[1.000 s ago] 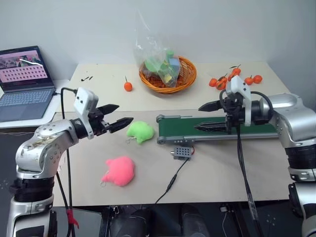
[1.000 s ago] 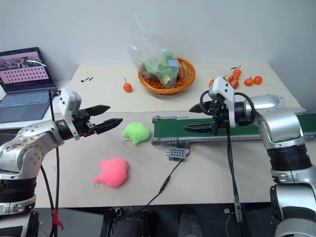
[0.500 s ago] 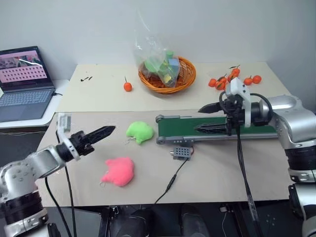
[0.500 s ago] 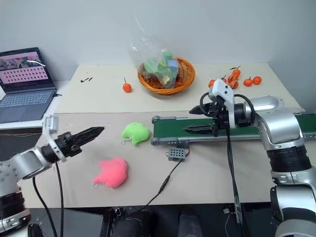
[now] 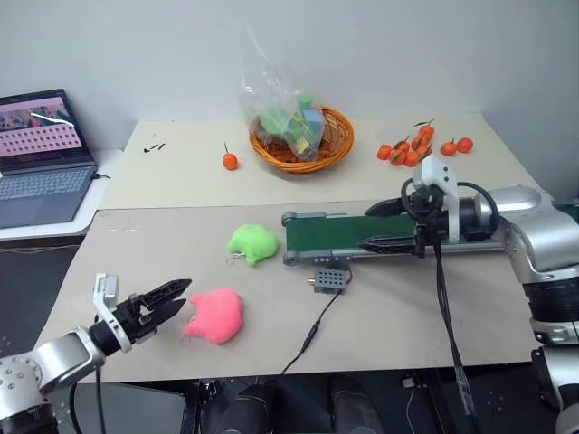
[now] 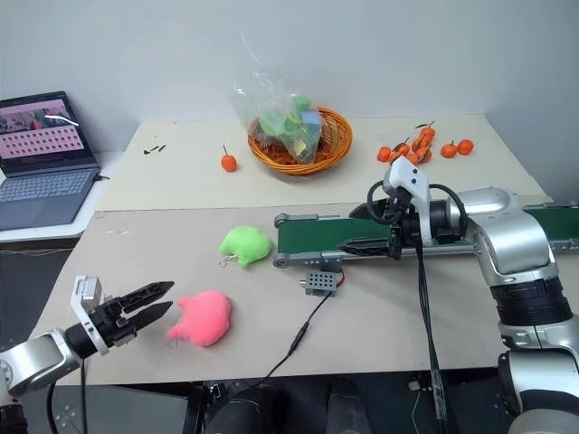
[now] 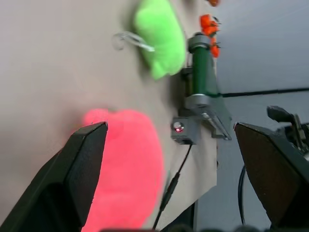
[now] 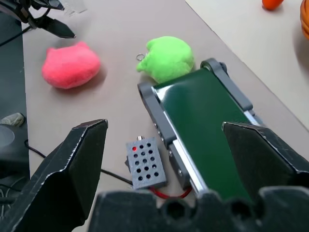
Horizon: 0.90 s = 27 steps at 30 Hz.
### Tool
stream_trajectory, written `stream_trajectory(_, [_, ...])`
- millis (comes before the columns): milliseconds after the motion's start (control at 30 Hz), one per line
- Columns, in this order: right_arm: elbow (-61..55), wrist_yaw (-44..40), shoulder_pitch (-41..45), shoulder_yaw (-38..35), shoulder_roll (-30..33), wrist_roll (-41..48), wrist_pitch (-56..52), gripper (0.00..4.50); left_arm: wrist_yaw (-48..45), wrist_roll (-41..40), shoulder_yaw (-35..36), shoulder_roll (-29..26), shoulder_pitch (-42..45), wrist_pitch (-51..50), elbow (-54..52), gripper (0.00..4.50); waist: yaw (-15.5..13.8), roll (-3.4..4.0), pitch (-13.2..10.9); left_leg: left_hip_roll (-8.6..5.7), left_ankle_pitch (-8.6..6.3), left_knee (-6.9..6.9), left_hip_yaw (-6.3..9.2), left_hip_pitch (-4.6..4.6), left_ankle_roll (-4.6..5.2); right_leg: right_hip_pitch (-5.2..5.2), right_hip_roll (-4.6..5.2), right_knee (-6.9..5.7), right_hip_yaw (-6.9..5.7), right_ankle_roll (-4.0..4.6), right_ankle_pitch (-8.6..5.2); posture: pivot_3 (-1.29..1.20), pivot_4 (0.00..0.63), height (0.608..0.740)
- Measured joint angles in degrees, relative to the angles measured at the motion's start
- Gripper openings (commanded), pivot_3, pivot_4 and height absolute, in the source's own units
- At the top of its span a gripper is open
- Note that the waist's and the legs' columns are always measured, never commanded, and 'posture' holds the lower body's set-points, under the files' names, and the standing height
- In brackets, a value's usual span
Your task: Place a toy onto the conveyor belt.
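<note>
The toy (image 5: 215, 315) lies on the table (image 5: 407, 316), in front of and to the left of the belt's (image 5: 398, 231) left end roller, nothing touching it. A green plush (image 5: 252, 242) sits between toy and belt, just beside that roller; its keyring points away from the belt. A grey control box (image 5: 331, 279) lies just in front of the belt's left end, its black cable (image 5: 312, 336) trailing off the table's front edge right of the toy. Behind the belt are a basket (image 5: 302, 136) holding a clear bag of bright blocks, a lone small orange (image 5: 230, 161) and a cluster of oranges (image 5: 421, 149). A laptop (image 5: 41, 154) stands far left. No writing is legible.

The toy's ears point away from the belt; its keyring can't be made out.

The left gripper (image 5: 170, 300), fingers spread, sits just left of the toy, tips aimed at it, not touching. The right gripper (image 5: 378, 226) hovers over the belt, fingers spread and empty.
</note>
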<state>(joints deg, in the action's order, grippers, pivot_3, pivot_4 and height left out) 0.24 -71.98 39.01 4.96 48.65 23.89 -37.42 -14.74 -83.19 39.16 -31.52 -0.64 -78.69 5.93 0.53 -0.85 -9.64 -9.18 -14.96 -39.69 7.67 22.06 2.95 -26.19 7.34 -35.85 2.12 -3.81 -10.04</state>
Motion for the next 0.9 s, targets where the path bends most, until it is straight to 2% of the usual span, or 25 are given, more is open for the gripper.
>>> stream_trajectory(267, [-2.0,0.7,-0.1,-1.2,0.4,0.1,-0.8,4.50,1.0,-0.1,-4.9,3.6,0.0,0.5,0.3,4.48,-0.2,-0.01,0.0,0.06,-0.09,0.01,-0.19,-0.12,0.06,0.02,-0.02,0.00,0.14,0.01,0.02,0.00,0.150,0.740])
stream_trajectory(433, [-2.1,1.2,-0.2,-1.3,0.5,0.1,-1.4,4.50,0.9,1.0,-7.5,4.0,-0.5,0.9,0.1,4.48,-0.2,-0.01,0.0,0.06,-0.11,0.01,-0.22,-0.14,0.06,0.03,-0.03,0.00,0.16,0.02,0.02,0.00,0.150,0.740])
stream_trajectory(533, [-2.5,1.3,-1.1,-1.5,0.6,0.1,-1.7,4.50,-0.2,3.8,-9.6,3.7,-0.8,1.2,0.1,3.73,-0.3,-0.01,0.0,0.07,-0.12,0.01,-0.23,-0.15,0.08,0.04,-0.03,0.00,0.17,0.02,0.02,0.00,0.150,0.740])
stream_trajectory(700, [-3.1,1.8,-1.4,-1.6,0.6,0.1,-2.0,4.50,-2.7,6.8,-11.2,3.2,-0.4,1.4,0.7,1.69,-0.3,-0.01,0.0,0.08,-0.12,0.02,-0.26,-0.15,0.09,0.03,-0.04,0.01,0.19,0.02,0.02,0.00,0.150,0.740])
stream_trajectory(800, [-3.2,2.1,-1.4,-1.6,0.6,0.1,-2.0,4.50,-4.0,8.0,-11.4,3.2,0.0,1.7,1.0,0.64,-0.4,-0.01,0.0,0.08,-0.13,0.02,-0.27,-0.14,0.09,0.03,-0.04,0.01,0.19,0.02,0.02,0.00,0.150,0.740])
stream_trajectory(900, [-3.2,2.2,-1.4,-1.6,0.6,0.1,-2.0,4.50,-6.3,9.4,-11.5,3.0,0.4,3.2,1.1,0.64,-0.5,-0.01,0.0,0.08,-0.13,0.02,-0.27,-0.14,0.09,0.03,-0.03,0.01,0.19,0.02,0.02,0.00,0.150,0.740])
